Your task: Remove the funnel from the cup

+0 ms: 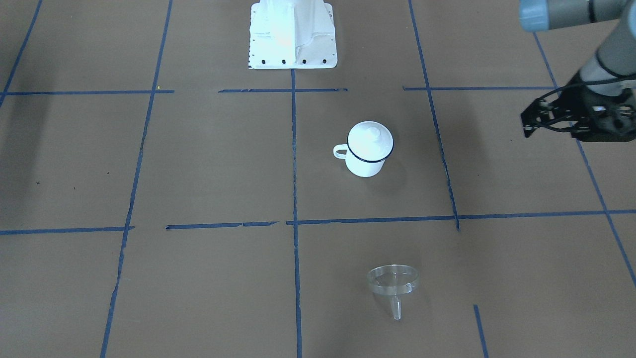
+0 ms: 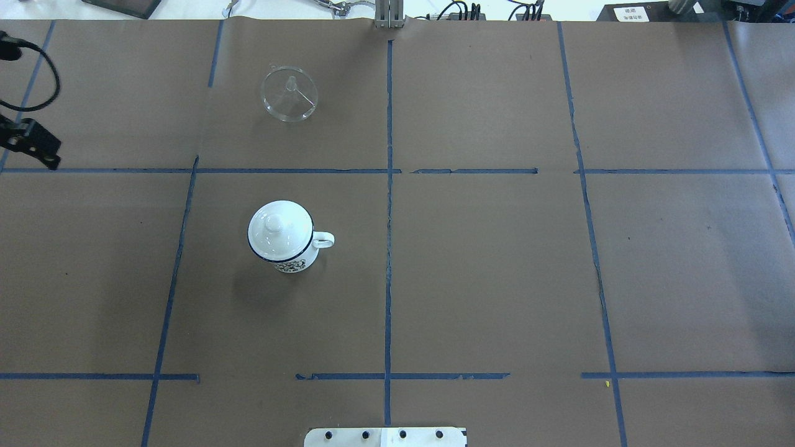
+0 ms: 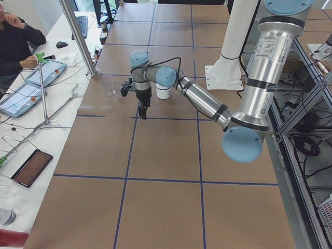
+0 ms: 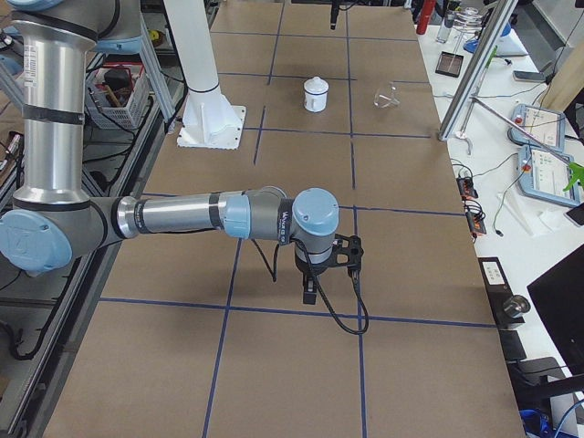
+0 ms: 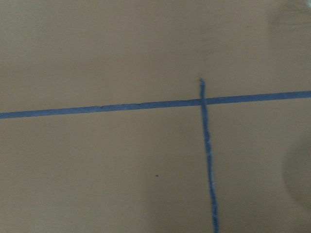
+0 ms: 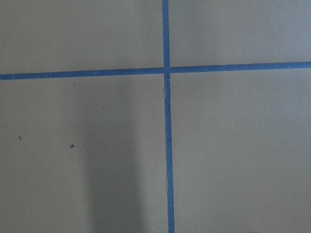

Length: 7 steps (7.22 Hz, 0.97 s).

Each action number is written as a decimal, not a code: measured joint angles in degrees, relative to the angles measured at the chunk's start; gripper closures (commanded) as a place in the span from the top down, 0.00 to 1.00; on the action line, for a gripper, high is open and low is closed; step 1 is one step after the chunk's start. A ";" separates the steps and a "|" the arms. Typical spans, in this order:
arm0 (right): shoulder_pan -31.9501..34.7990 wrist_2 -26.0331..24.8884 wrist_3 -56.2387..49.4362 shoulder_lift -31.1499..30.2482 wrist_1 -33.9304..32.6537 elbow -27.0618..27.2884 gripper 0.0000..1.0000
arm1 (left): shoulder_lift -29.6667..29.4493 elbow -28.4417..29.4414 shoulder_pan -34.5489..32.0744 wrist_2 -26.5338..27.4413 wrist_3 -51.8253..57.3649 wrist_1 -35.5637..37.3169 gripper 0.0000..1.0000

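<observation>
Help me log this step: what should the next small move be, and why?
Probably nothing more than drawing the left pincer home. The funnel already lies on the table, well apart from the cup, which carries only a white lid. The pincer hangs off to the side, near neither thing, so the removal looks done.

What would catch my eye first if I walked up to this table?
Probably the white cup with its knobbed lid, standing alone on the brown table crossed by blue tape lines. Beyond it, nearer the operators' edge, the clear funnel lies well apart from it. The big silver-and-blue right arm stretches over the table's other end.
</observation>
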 measured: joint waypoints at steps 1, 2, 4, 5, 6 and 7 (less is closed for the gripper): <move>0.00 -0.01 0.00 0.01 0.00 -0.05 1.00 | 2.39 5.21 -6.52 -3.90 10.02 -0.27 1.00; 0.00 -0.05 0.00 0.02 0.00 -0.09 1.00 | 3.90 11.60 -11.33 -7.38 17.51 -2.24 1.00; 0.14 -0.08 0.00 0.06 0.00 -0.06 1.00 | 7.81 19.49 -14.93 -10.08 22.69 -11.63 1.00; 0.28 -0.08 -0.02 0.07 0.00 -0.01 1.00 | 8.78 20.33 -15.68 -10.36 22.46 -14.16 1.00; 0.42 -0.08 -0.06 0.07 0.00 0.02 1.00 | 9.07 20.52 -16.24 -10.40 22.23 -15.14 1.00; 0.56 -0.08 -0.08 0.07 0.00 0.03 1.00 | 9.12 20.55 -16.50 -10.32 22.02 -15.49 1.00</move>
